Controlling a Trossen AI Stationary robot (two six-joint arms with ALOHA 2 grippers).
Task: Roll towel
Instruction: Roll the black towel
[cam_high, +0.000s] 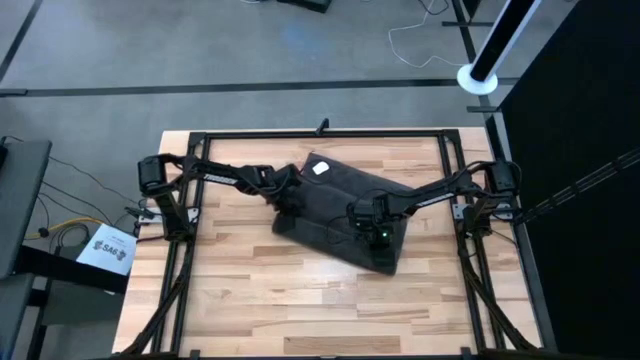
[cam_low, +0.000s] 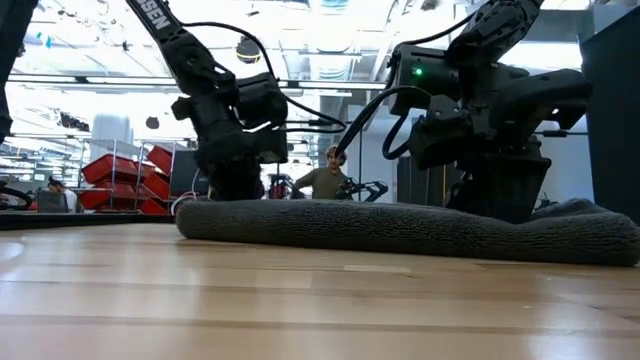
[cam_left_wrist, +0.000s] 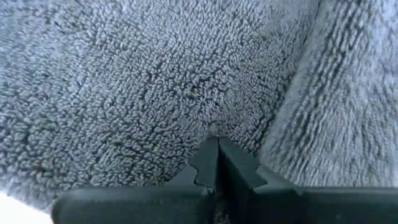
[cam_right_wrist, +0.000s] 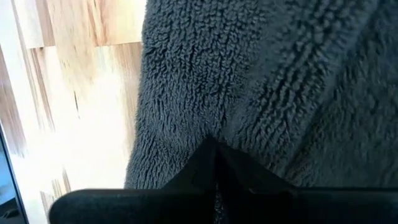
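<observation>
Terry cloth fills both wrist views right up against the fingertips. The left gripper (cam_left_wrist: 217, 144) has its two fingers pressed together, tips pushed into the towel (cam_left_wrist: 155, 87) beside a raised fold. The right gripper (cam_right_wrist: 214, 146) is likewise closed tip to tip, nosing into the towel's (cam_right_wrist: 249, 74) edge with bare table (cam_right_wrist: 81, 93) just beside it. From above, the towel (cam_high: 340, 215) lies folded and skewed at the middle of the table (cam_high: 300, 300), its white label (cam_high: 321, 168) at the far corner; the left gripper (cam_high: 283, 200) sits on its left edge, the right gripper (cam_high: 381, 236) near its front right corner. Beyond the table, in the low view, a person (cam_low: 328, 178) is in the room.
</observation>
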